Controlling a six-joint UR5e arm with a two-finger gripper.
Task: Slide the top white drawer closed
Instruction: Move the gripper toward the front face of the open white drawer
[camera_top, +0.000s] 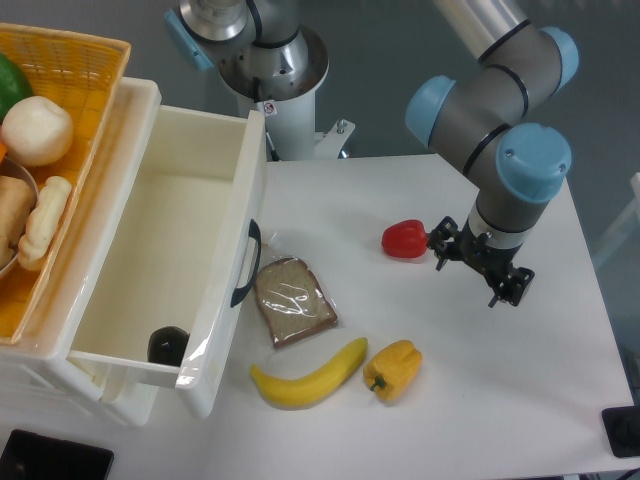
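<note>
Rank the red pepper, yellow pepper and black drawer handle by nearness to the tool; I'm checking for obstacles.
From the tool:
1. Red pepper, just beside it toward the drawer.
2. Yellow pepper, nearer the table's front.
3. Black drawer handle, across the table.

Orange wicker basket (95, 60) — cut off at left edge; black two-finger gripper (478, 262) — fingertips visible, jaws open.

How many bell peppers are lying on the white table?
2. The glossy red bell pepper lies near the table's middle, just beside the gripper. The yellow bell pepper lies nearer the front edge, next to the yellow banana. Others may be hidden.
</note>
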